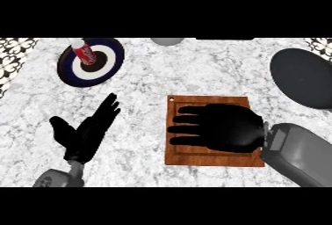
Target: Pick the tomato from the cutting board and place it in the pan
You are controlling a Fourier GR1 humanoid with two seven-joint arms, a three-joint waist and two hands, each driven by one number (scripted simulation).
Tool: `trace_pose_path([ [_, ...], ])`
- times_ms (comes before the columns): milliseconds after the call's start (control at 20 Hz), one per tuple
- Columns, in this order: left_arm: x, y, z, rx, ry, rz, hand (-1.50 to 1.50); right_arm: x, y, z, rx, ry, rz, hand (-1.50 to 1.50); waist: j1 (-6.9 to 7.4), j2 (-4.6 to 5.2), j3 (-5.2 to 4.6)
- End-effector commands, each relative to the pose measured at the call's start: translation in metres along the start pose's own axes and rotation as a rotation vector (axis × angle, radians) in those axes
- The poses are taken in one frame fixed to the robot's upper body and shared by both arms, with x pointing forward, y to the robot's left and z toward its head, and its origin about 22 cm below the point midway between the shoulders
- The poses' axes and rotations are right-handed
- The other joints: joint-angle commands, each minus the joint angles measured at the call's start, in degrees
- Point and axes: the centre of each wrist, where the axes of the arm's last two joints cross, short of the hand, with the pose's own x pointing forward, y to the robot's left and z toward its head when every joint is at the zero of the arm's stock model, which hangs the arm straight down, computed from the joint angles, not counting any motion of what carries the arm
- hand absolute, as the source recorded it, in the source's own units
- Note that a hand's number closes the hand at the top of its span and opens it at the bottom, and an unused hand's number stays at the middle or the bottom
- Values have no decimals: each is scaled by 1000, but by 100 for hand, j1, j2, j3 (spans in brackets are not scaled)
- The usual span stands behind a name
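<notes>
Right hand (224,127) hovers flat over the cutting board (211,158), fingers straight, grasping nothing visible.

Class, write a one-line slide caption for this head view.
Right robot hand spread over the wooden cutting board, hiding any tomato; dark pan waits at right; left robot hand rests open.

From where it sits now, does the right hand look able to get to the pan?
Probably yes. The right hand lies over the cutting board, and only bare counter separates the board from the pan at the far right.
</notes>
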Motion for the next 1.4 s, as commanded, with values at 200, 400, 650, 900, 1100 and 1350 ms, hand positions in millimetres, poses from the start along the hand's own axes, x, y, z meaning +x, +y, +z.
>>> trace_pose_path([
  [200, 1, 2, 2, 25, 11, 1, 0, 47, 33, -21, 396, 208, 370, -150, -104, -22, 3],
  [400, -2, 0, 3, 11, 4, 3, 0, 86, 59, -41, 503, 252, 448, -150, -69, 12, 8],
  [650, 23, -1, -1, 1, 13, -7, 0, 109, 82, -28, 534, 340, 425, -150, -76, 34, 16],
  [900, 7, -8, 13, 9, -12, 2, 0, 121, 94, -35, 501, 353, 431, -150, -26, 38, 14],
  [1100, 11, 2, 14, 19, -8, 11, 0, 110, 102, -30, 485, 391, 495, -150, -27, 41, 14],
  [1350, 4, -6, -10, -2, -8, -8, 0, 92, 120, -20, 456, 424, 602, -150, -61, 50, 14],
])
